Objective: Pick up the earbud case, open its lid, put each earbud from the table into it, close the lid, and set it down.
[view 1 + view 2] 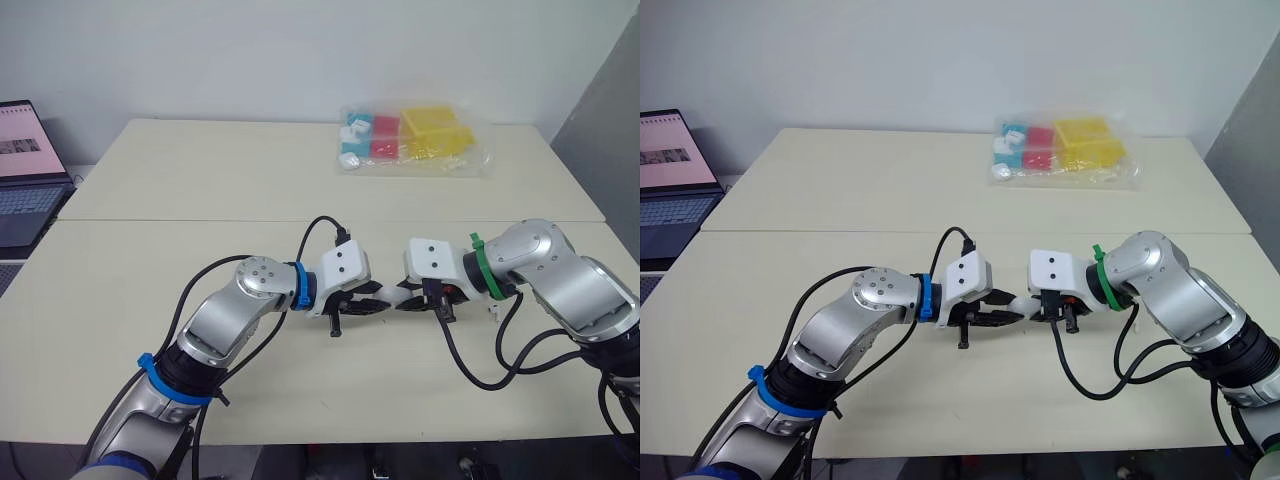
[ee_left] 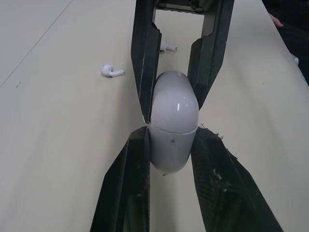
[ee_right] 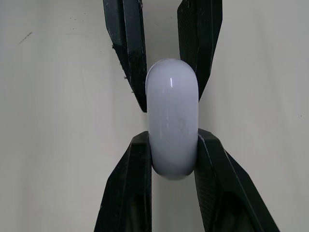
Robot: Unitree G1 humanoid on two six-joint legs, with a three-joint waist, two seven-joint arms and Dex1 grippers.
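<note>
Two cream desks [image 1: 200, 190] stand pushed together with a seam between them, and a pale wall rises behind. Beyond their left edge, at 10 o'clock from the middle of the head view, a laptop [image 1: 25, 170] sits open. Its pinkish screen carries writing too small to read. At 1 o'clock on the far desk lies a clear plastic bag [image 1: 415, 140] of blue, red and yellow boxes, well apart from the work.

On the near desk the two arms meet tip to tip, a black cable [image 1: 480, 375] looping from each wrist. The left end effector [image 1: 372, 300] comes in from 9 o'clock and the right end effector [image 1: 418, 298] from 3 o'clock. Each has its two black fingers closed narrowly on the same white earbud case [image 2: 173, 125], one from either end. The case is held between them just above the desk, its lid down and the seam showing. No brand can be read on it.

In the left wrist view one earbud [image 2: 112, 71] lies on the bare desk beside the right end effector's fingers. A second earbud [image 2: 167, 47] lies near it, apart, partly hidden behind one finger.
</note>
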